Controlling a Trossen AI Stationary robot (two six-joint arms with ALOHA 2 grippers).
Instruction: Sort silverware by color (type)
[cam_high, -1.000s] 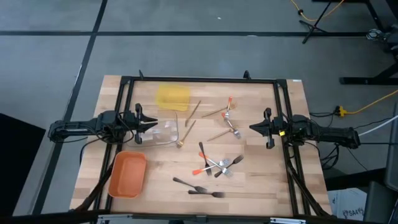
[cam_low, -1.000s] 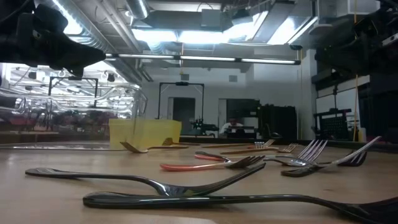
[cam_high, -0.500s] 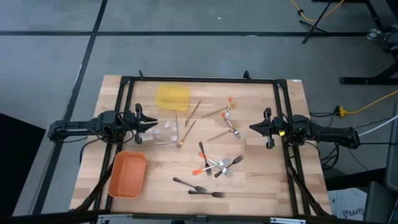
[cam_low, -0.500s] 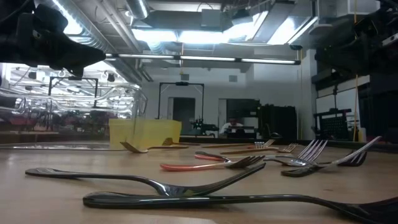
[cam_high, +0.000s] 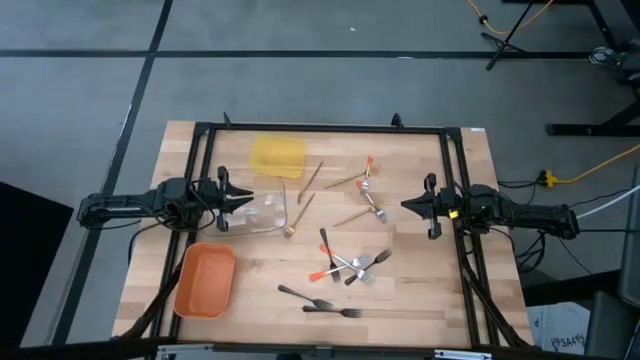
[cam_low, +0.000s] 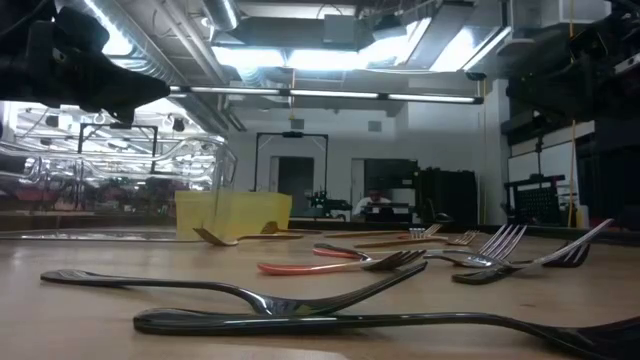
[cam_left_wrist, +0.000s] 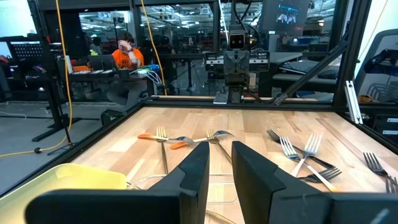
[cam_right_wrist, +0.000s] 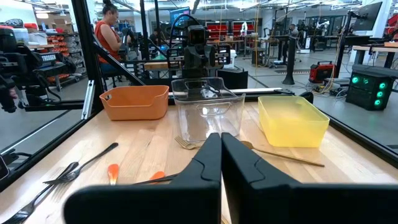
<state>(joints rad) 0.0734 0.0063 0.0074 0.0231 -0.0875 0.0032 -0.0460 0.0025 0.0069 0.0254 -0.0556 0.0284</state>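
The silverware lies loose on the wooden table between my two arms. Gold metal forks (cam_high: 309, 177) lie toward the far side. Silver pieces with orange tips (cam_high: 327, 250) lie crossed in a pile at the middle. Two dark forks (cam_high: 318, 304) lie near the front edge and also show in the low view (cam_low: 300, 320). My left gripper (cam_high: 246, 200) hovers over the clear tray with its fingers a little apart (cam_left_wrist: 220, 168). My right gripper (cam_high: 405, 205) hovers right of the pile, shut (cam_right_wrist: 221, 155). Both are empty.
A yellow tray (cam_high: 277, 156) stands at the far left. A clear tray (cam_high: 264, 213) stands below my left gripper, and an orange tray (cam_high: 205, 280) stands at the near left. A black frame (cam_high: 320, 128) runs round the table. People sit in the room beyond (cam_left_wrist: 124, 53).
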